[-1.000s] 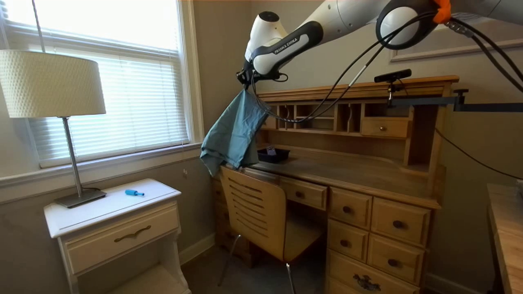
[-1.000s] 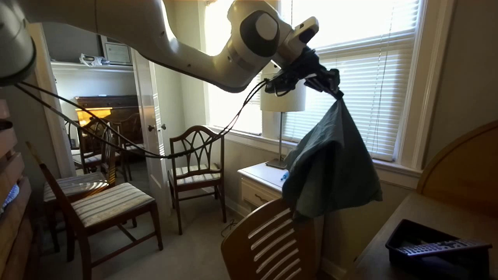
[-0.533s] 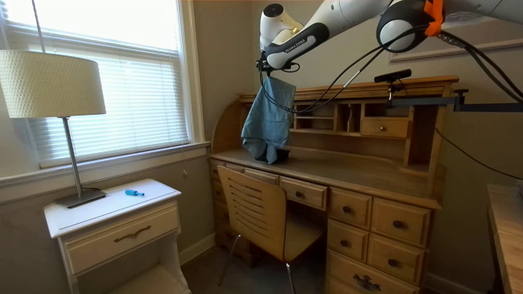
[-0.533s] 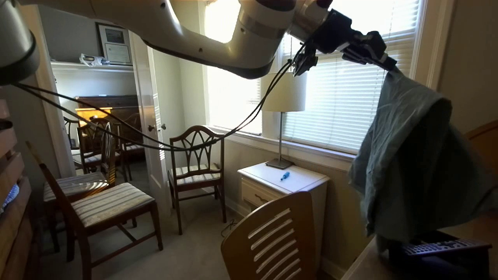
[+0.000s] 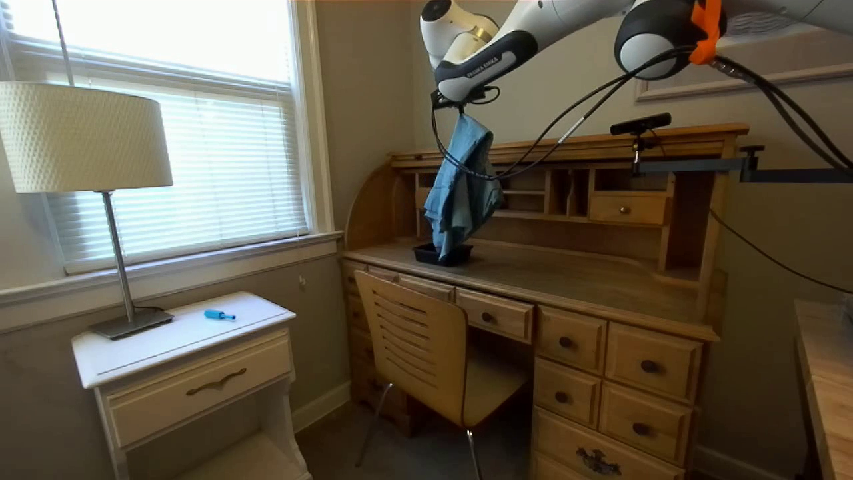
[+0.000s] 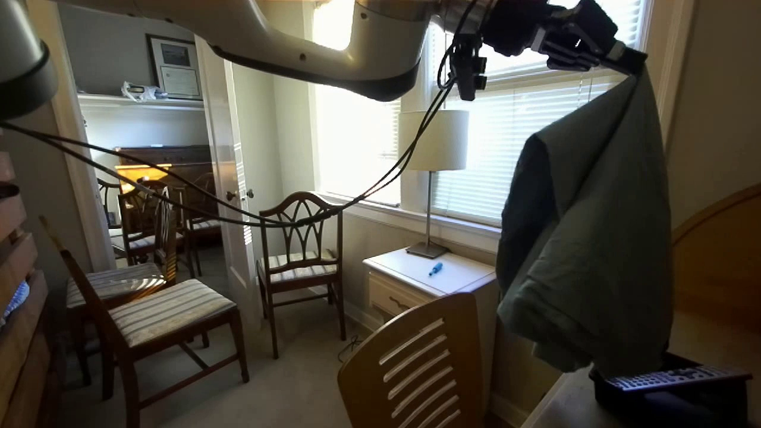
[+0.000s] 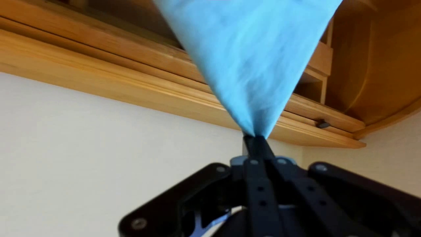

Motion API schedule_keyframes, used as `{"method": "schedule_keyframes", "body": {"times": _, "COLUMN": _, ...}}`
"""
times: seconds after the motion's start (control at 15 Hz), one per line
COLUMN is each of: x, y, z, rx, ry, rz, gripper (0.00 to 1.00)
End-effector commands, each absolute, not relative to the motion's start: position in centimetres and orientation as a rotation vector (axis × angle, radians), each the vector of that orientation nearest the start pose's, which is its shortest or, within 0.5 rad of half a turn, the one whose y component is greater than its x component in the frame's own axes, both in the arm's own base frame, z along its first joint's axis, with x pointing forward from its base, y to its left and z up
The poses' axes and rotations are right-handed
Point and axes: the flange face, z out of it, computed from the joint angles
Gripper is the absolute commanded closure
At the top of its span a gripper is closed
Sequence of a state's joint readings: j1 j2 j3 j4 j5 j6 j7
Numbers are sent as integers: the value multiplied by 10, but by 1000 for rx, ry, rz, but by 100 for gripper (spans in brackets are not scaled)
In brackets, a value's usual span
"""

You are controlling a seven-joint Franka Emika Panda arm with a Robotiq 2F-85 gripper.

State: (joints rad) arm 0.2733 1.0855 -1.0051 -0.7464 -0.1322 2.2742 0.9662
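Note:
My gripper is shut on the gathered tip of a blue cloth. In both exterior views the cloth hangs down in folds from the fingertips, above the left part of the desk. Its lower end overlaps a black tray; whether it touches the tray I cannot tell. A grey remote control lies across the tray in an exterior view, partly covered by the cloth. The gripper points outward and slightly down there.
The roll-top desk has shelves and a raised hutch behind the cloth. A slatted wooden chair stands at its front. A white nightstand bears a lamp and a small blue tool. Cables hang from the arm.
The gripper has carried the cloth from above the chair to above the desk and tray, rising a little. The cloth has swung and hangs narrower in an exterior view.

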Motion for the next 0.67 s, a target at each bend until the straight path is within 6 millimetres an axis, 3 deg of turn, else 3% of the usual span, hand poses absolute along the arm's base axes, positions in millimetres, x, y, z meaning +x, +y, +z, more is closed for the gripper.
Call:
{"method": "schedule_keyframes", "body": {"times": 0.0, "x": 795, "y": -122, "z": 496, "rx": 1848, "ry": -1048, "rz": 1028, "gripper": 100}}
{"method": "schedule_keyframes", "body": {"times": 0.4, "x": 764, "y": -119, "z": 477, "rx": 1703, "ry": -1149, "rz": 829, "gripper": 100}}
{"method": "schedule_keyframes", "body": {"times": 0.6, "x": 753, "y": -109, "z": 455, "rx": 1712, "ry": -1219, "rz": 807, "gripper": 100}}
